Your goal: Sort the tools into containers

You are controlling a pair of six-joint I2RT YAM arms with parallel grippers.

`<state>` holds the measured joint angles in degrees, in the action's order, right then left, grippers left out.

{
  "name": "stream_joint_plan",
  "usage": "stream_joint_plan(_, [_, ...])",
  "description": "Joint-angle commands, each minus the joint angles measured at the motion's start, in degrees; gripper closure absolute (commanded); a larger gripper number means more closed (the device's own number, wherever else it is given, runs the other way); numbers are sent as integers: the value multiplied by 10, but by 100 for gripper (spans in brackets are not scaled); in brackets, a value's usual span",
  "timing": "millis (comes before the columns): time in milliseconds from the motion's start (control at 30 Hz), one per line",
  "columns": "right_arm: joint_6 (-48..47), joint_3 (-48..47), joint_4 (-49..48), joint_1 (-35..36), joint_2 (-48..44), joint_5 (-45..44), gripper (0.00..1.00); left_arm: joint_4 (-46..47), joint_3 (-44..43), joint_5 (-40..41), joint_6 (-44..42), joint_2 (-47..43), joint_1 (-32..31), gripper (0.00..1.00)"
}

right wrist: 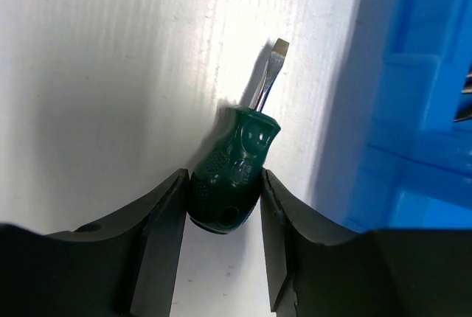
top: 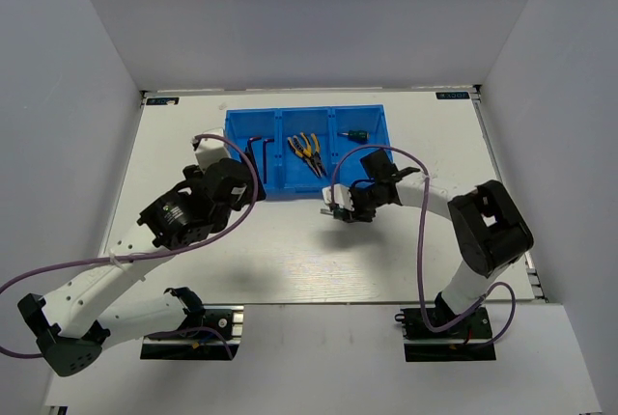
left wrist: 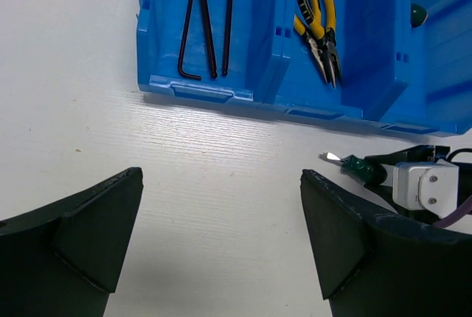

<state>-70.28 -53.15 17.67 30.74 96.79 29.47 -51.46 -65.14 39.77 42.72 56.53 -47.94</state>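
The right pincer pinches a green screwdriver just beside the near wall of the blue tray; the left pincer hangs spread above the white counter.

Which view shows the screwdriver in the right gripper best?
Right wrist: the green-handled screwdriver fills the frame, handle pinched in the right gripper, flat tip clear. Left wrist shows it small, handle partly hidden; top external barely resolves it.

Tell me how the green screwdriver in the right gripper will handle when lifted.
The screwdriver looks rigid and, being stubby, probably light. Its rounded handle could pivot between the flat fingers of the right gripper. Set down, it may roll.
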Motion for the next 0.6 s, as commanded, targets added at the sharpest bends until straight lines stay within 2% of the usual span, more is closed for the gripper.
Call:
stream_joint_plan(0, [41, 3, 68, 5, -13, 19, 96, -14, -22, 15, 3, -5, 0, 2])
stream_joint_plan(33, [46, -3, 95, 5, -24, 29, 100, -14, -22, 15, 3, -5, 0, 2])
stream_joint_plan(200, [123, -39, 106, 4, -96, 69, 100, -14, -22, 15, 3, -11, 0, 2])
stream_joint_plan(367, [182, -55, 90, -2, -170, 52, 100, -14, -22, 15, 3, -11, 0, 2])
stream_joint_plan(533, [268, -78, 4, -13, -190, -70, 100, 7, -10, 3, -3, -16, 0, 2])
stream_joint_plan(567, [281, -105, -5, -14, -171, -138, 100, 13, -5, -6, -8, -21, 0, 2])
